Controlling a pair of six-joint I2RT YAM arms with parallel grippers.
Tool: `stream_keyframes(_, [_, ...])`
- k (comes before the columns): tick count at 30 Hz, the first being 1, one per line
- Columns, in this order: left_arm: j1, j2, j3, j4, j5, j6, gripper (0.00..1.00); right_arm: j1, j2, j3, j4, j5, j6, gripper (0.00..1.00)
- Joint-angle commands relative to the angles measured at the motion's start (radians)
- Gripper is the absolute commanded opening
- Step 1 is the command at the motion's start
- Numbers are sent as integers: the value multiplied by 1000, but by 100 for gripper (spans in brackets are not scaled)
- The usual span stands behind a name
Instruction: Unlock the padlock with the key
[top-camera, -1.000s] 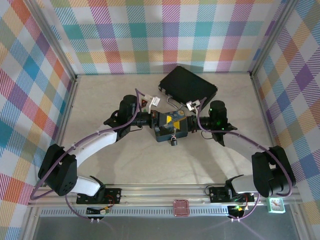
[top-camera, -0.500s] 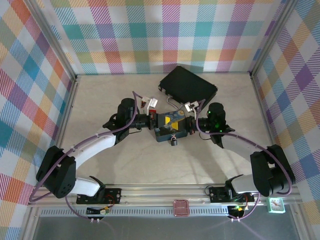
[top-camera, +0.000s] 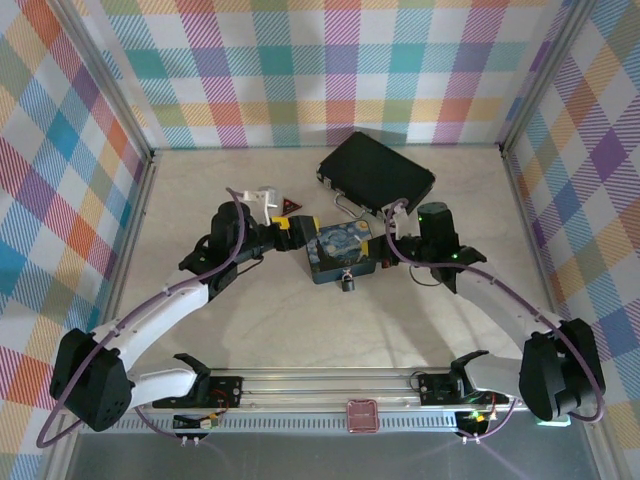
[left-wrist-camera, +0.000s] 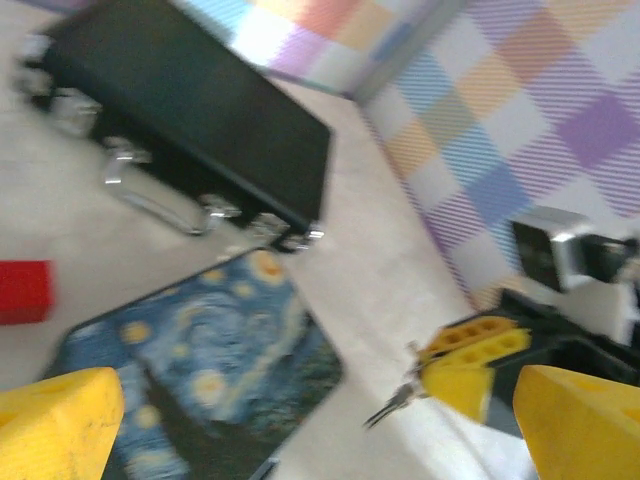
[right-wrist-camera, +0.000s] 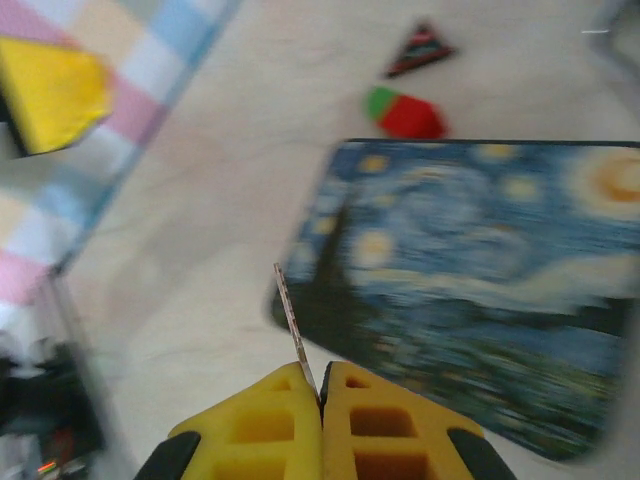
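Table (top-camera: 260, 320): pale, marbled surface with checked walls round it; everything below rests on it or hangs over it.
Briefcase (top-camera: 377, 170): black, lying flat at the far side, silver latches and handle on the edge facing the tin.
Tin (top-camera: 338, 248): blue, mid-table, just in front of the briefcase. The lid is painted with a swirling night sky and yellow stars; the wrist views are too blurred to read any lettering.
Left gripper (left-wrist-camera: 320, 400): yellow fingers spread wide with nothing between them; in the top view it hovers at the tin's left edge.
Right gripper (right-wrist-camera: 322, 390): yellow fingers pressed together, pinching the key; it sits off the tin's right side.
Block (right-wrist-camera: 405, 113): red with a green end, on the table beside the tin.
Triangle (right-wrist-camera: 420, 50): small, dark with red, lying past the block.
Padlock (top-camera: 346, 284): tiny dark body with a thin metal shackle, at the tin's near edge – near-left of the right gripper and apart from it.
Key (right-wrist-camera: 293, 325): thin and silvery, its blade poking out from the closed fingertips – clear of the padlock.
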Motion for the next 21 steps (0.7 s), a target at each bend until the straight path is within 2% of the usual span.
stream_keyframes(1, [3, -5, -22, -190, -294, -11, 100, -21, 45, 90, -199, 409, -101, 0])
stream_keyframes(5, [3, -32, -86, -183, -348, -42, 100, -33, 154, 169, -209, 523, -106, 0])
stream_keyframes(11, [4, -93, -164, -178, -367, -66, 100, -32, 349, 265, -168, 503, -97, 0])
stream_keyframes(18, [-5, -153, -318, -48, -120, -125, 100, -3, 455, 321, -174, 450, -88, 0])
stream_keyframes(21, [-38, -170, -356, -61, -73, -117, 100, 46, 481, 337, -171, 436, -72, 0])
